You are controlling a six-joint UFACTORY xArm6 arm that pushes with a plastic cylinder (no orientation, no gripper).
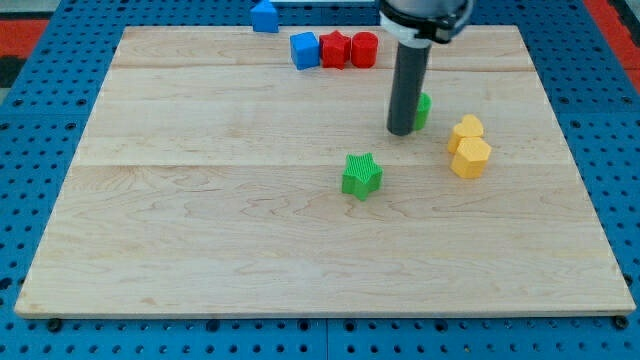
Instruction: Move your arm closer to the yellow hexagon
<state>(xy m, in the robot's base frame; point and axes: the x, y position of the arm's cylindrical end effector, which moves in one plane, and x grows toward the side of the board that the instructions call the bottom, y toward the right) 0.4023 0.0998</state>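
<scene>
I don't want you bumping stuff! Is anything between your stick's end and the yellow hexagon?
No: the camera view shows only bare board between my tip and the yellow hexagon. A green block sits just behind my tip.

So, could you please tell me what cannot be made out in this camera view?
- Green block beside the rod: mostly hidden by the rod, so its shape is unclear, as is whether my tip touches it.
- Blue block at the view's top: cut off by the top edge, shape uncertain.
- Arm above the rod: cut off by the top edge.
</scene>
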